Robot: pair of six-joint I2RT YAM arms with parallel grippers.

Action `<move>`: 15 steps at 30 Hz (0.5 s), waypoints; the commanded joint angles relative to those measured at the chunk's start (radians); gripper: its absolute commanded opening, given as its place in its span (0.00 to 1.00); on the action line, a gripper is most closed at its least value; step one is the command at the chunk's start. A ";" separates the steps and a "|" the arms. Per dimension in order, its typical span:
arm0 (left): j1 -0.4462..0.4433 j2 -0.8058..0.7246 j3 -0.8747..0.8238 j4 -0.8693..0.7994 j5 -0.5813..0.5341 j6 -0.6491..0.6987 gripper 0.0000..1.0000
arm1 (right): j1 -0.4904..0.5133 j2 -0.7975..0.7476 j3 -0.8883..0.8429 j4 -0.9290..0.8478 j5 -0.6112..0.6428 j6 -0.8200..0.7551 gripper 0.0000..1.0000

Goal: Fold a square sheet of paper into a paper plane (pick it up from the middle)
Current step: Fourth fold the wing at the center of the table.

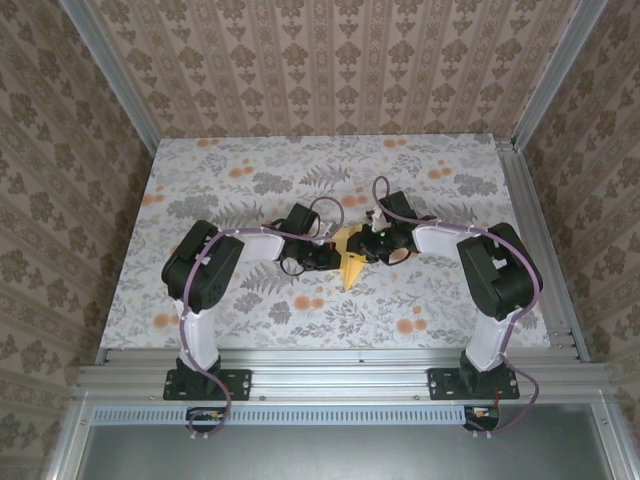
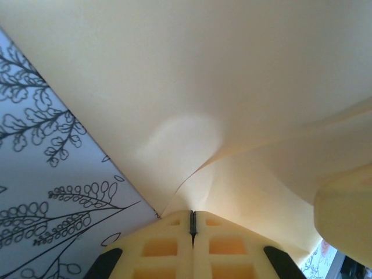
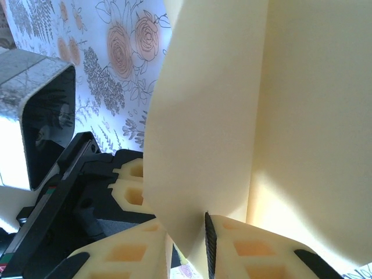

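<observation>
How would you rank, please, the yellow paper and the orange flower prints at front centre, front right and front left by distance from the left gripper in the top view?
From the left gripper:
1. yellow paper, pinched in it.
2. front-centre orange print, just towards the bases.
3. front-right orange print.
4. front-left orange print, near the table's left edge.

The left claw (image 1: 333, 258) and right claw (image 1: 373, 241) hide most of the paper (image 1: 350, 270).

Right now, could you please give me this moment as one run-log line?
left gripper: shut on pale-yellow folded paper sheet | right gripper: part open around same sheet | sheet tip: toward near edge of floral-print table
</observation>
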 commanded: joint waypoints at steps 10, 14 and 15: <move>-0.009 0.075 -0.017 -0.095 -0.082 0.033 0.00 | -0.005 -0.039 -0.026 0.039 -0.042 0.029 0.25; -0.009 0.074 -0.018 -0.095 -0.079 0.034 0.00 | -0.005 -0.037 -0.031 0.058 -0.048 0.039 0.25; -0.009 0.073 -0.019 -0.096 -0.079 0.035 0.00 | -0.004 -0.040 -0.032 0.056 -0.047 0.039 0.25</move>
